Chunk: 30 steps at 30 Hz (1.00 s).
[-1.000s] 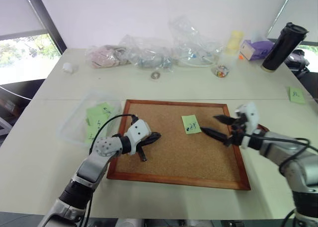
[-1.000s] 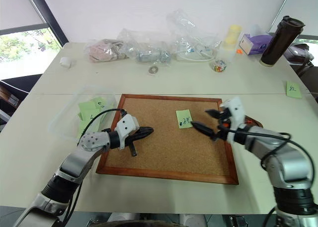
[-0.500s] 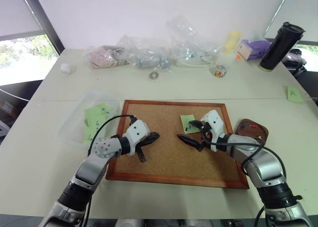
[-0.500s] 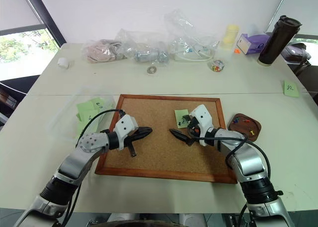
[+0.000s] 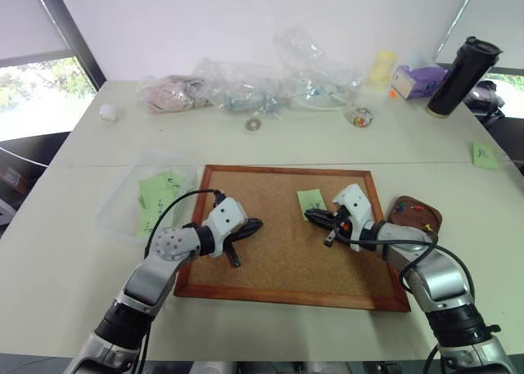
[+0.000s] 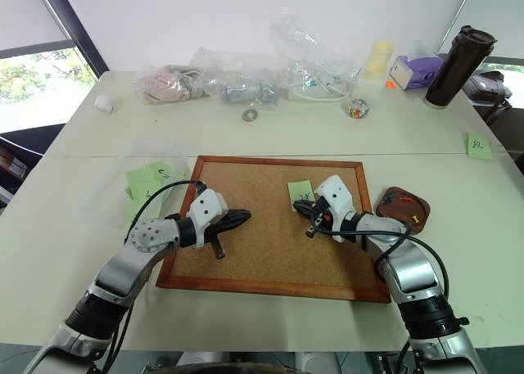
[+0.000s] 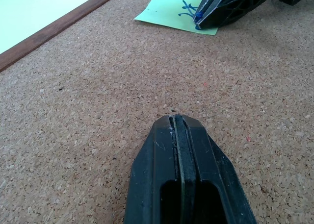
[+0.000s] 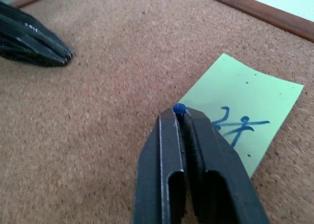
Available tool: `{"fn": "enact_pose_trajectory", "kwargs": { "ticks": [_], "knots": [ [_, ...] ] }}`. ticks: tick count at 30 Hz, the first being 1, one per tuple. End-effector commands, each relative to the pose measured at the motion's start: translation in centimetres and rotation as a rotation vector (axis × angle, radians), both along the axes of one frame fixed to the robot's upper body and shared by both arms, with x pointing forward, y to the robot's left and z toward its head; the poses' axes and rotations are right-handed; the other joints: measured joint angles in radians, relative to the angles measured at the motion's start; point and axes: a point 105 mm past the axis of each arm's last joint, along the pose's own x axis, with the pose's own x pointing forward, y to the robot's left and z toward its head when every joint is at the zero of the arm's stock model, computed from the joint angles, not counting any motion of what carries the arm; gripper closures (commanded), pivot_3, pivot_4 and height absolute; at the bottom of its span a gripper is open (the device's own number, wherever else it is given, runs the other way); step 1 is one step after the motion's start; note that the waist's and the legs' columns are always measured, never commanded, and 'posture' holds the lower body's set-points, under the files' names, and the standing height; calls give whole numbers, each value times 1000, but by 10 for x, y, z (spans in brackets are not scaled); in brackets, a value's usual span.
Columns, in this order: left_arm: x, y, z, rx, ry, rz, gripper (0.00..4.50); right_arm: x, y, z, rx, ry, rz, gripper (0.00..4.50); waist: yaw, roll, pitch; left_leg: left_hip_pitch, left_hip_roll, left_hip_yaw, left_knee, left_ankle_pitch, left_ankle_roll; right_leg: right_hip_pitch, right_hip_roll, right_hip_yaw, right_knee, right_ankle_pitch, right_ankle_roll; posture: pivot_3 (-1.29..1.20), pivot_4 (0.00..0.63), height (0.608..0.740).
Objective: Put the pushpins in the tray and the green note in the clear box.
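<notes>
1. We see the wood-framed corkboard (image 5: 295,235) lying flat at the centre of the white bench (image 5: 74,251), below mid-frame in the head views
2. We find the green note (image 5: 311,200) on the cork in the upper right part of the board, with a dark scribble near its lower edge
3. We read the right gripper (image 8: 180,112) as closed on a blue pushpin (image 8: 178,108); in the right wrist view the small blue head sits pinched at its very tip, right at the note's edge, and we cannot tell if the pin is free of the note
4. We see the left gripper (image 7: 175,120) closed on nothing, its two black fingers pressed together just over bare cork in the left part of the board, well apart from the note
5. We find the tray (image 5: 416,214), a dark reddish-brown dish, on the bench just beside the board's right edge, right of centre in frame; several small pushpins (image 5: 417,211) lie in it, red ones among them
6. We see the clear box (image 5: 123,206) on the bench just left of the board, at centre left of the frame, already holding some green notes (image 5: 160,196)
7. Along the top of the frame we see soft clear plastic bags (image 5: 246,83), a black tumbler (image 5: 463,75) at upper right, and one more green note (image 5: 487,155) at the right edge
</notes>
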Motion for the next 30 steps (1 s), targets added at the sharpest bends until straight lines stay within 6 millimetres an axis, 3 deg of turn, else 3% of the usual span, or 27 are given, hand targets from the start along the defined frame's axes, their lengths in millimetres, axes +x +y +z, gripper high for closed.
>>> {"fn": "enact_pose_trajectory", "kwargs": {
  "ticks": [1, 10, 26, 30],
  "knots": [
    [-12, 7, -32, 71, 127, 5, 4500, -3, 2, -1, -22, -11, 17, 4472, 0, 0, 0, 0, 0, 0, 0, 0, 0, 0, 0, 0, 0, 0, 0, 0, 150, 740],
    [-13, 5, -30, 71, 134, 1, 4500, 0, 2, 32, 29, -86, 23, 4472, 0, 0, 0, -1, 0, 0, 0, 0, 0, -1, 0, 0, 0, 0, 0, 0, 150, 740],
    [-13, 6, -33, 73, 140, 0, 4500, -16, 8, 61, 44, -119, 87, 4472, 2, 0, 0, -1, 0, 0, 0, 0, 0, -1, 0, 0, 0, 0, 0, 0, 150, 740],
    [3, 16, -16, 8, 115, 57, 4500, -24, 8, 76, 9, -153, 136, 4472, 3, 0, 1, -1, 0, 0, 0, 0, 0, -1, 0, 0, 0, 0, 0, 0, 150, 740]
  ]
}}
